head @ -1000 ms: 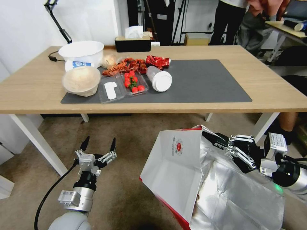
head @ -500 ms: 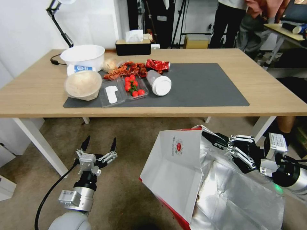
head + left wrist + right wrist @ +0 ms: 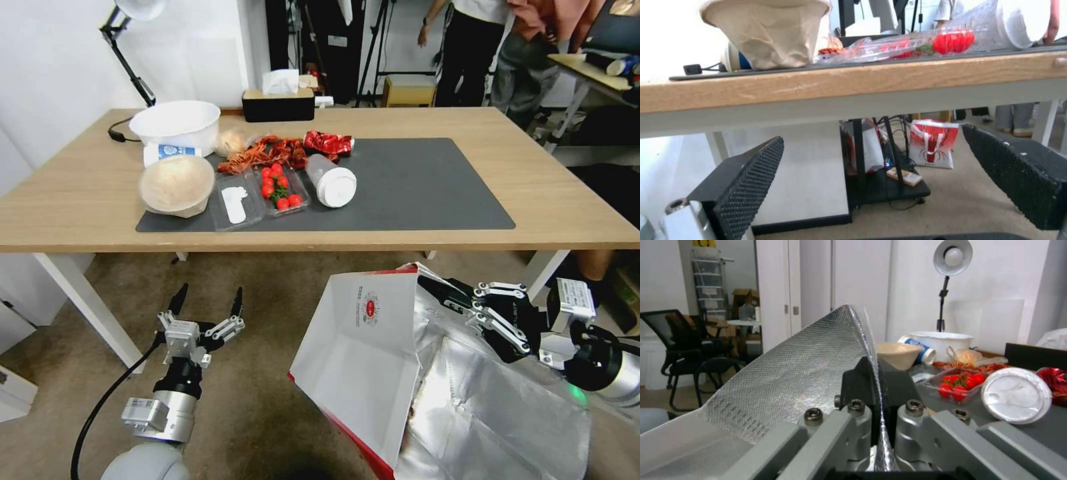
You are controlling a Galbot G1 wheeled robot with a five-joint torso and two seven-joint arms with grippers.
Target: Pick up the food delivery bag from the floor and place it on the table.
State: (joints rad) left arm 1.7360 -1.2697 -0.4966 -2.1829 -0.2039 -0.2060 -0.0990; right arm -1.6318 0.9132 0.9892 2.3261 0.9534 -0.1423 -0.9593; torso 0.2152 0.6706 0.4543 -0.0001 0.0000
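The food delivery bag (image 3: pixel 363 360) hangs tilted at the lower right in front of the table (image 3: pixel 567 200). Its white panel with a red round logo faces me and its silver foil lining (image 3: pixel 493 407) lies open. My right gripper (image 3: pixel 443 293) is shut on the bag's upper foil edge (image 3: pixel 862 340), which runs between the fingers (image 3: pixel 902 383). The bag's lower end runs off the picture. My left gripper (image 3: pixel 207 300) is open and holds nothing over the floor (image 3: pixel 267 380), below the table's front edge (image 3: pixel 862 80); its pads (image 3: pixel 746 180) stand wide apart.
On the left half of the dark grey mat (image 3: pixel 427 180) lie a paper bowl (image 3: pixel 177 183), clear trays with tomatoes (image 3: pixel 280 187), a tipped lidded cup (image 3: pixel 332 181) and a crushed red can. A white tub (image 3: pixel 175 123) and tissue box (image 3: pixel 278 103) stand behind. White table legs (image 3: pixel 87 300) flank the space.
The whole head view has shifted: the table now sits lower in it, so the camera has moved. Both grippers and the bag keep their places in the picture.
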